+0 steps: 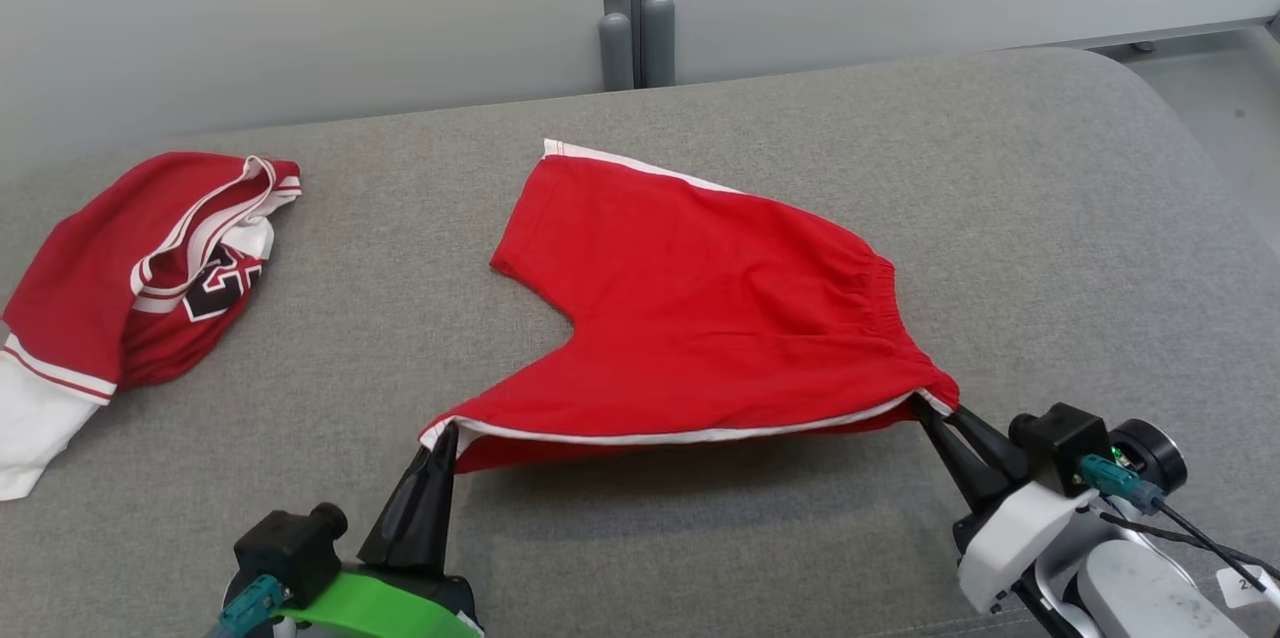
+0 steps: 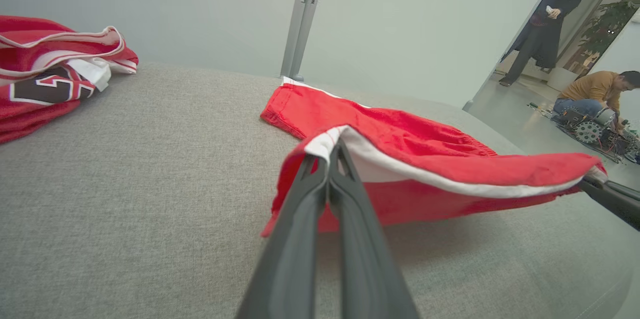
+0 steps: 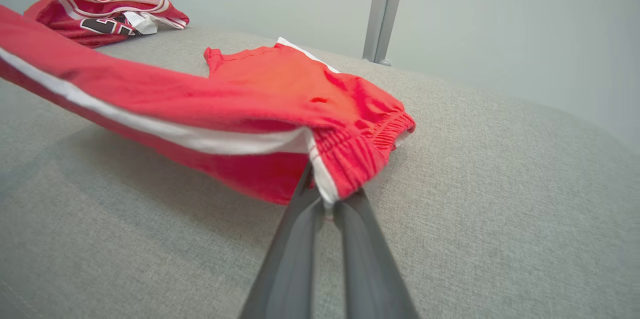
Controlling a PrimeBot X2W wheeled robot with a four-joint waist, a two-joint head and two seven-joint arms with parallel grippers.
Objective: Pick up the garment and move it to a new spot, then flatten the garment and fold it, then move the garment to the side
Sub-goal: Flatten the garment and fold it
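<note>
While low over the grey cushion [image 1: 1020, 208], clamped the red shorts [image 1: 700, 308] tight with left gripper [image 1: 447, 434] at the hem corner, right gripper [image 1: 926, 406] at the waistband corner.

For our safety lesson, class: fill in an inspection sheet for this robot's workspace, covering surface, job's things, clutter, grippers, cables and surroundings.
Surface: grey fabric table.
Job's things: red shorts, near side lifted, far leg lying on the table.
Clutter: bunched red-and-white jersey, far left.
Grippers: left gripper shut on the leg hem; right gripper shut on the waistband corner.
Cables: black cable at the right wrist.
Surroundings: wall panels behind; standing person, crouching person beyond.
</note>
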